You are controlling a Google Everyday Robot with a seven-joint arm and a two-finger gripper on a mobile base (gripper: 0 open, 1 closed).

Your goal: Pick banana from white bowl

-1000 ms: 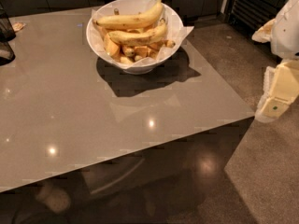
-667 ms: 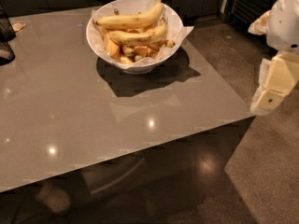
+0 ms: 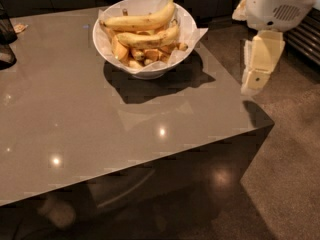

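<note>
The white bowl [image 3: 120, 59] stands at the far middle of the grey table [image 3: 75, 124], lined with crinkled white paper that sticks out over the rim. Two whole yellow bananas [image 3: 142, 21] lie across the top of it, over several cut banana pieces [image 3: 135, 51]. My gripper [image 3: 253, 84], pale yellow under a white wrist, hangs at the right, just past the table's right edge. It points down, is level with the bowl and well to its right, and holds nothing.
A dark object [image 3: 6, 41] stands at the table's far left edge. The table's near right corner [image 3: 270, 121] juts out below the gripper. Dark glossy floor lies in front and to the right. A dark slatted unit [image 3: 305, 39] stands behind the arm.
My gripper has moved left and up in the view, from beside the table's right corner toward the bowl's side. The bowl and bananas have not moved.
</note>
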